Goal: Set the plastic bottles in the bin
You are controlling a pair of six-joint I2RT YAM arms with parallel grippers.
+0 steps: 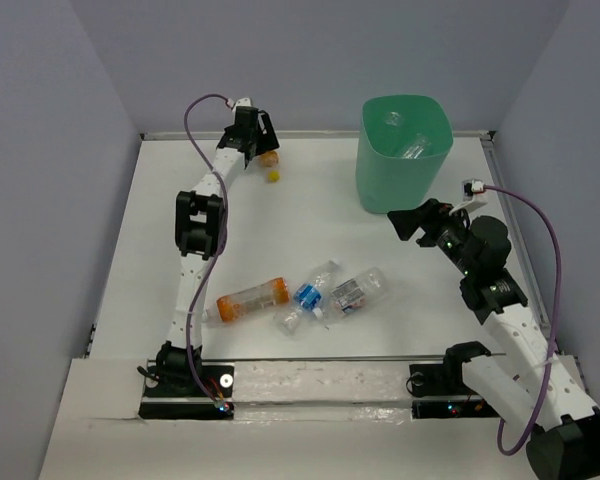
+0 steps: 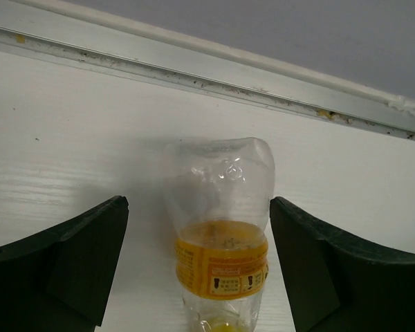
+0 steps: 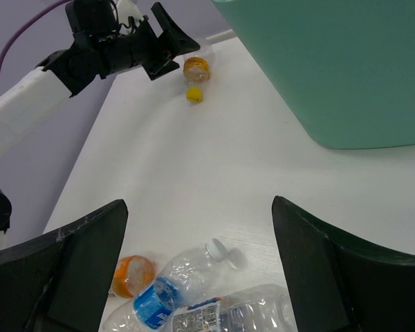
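Observation:
The mint-green bin [image 1: 403,152] stands at the back right, with clear bottles [image 1: 412,148] inside; its wall fills the upper right of the right wrist view [image 3: 332,69]. My left gripper [image 1: 255,140] is open at the far back, its jaws on either side of a small orange-label bottle [image 2: 221,256] with a yellow cap [image 1: 273,176], lying on the table. Three bottles lie near the front: an orange-label one [image 1: 250,298], a blue-label one [image 1: 308,296] and a white-label one [image 1: 355,293]. My right gripper [image 1: 408,222] is open and empty, raised beside the bin.
A metal rail [image 2: 207,76] and the back wall run close behind the left gripper. The table's right rail [image 1: 505,200] passes beside the right arm. In the right wrist view the left arm [image 3: 28,111] shows at upper left.

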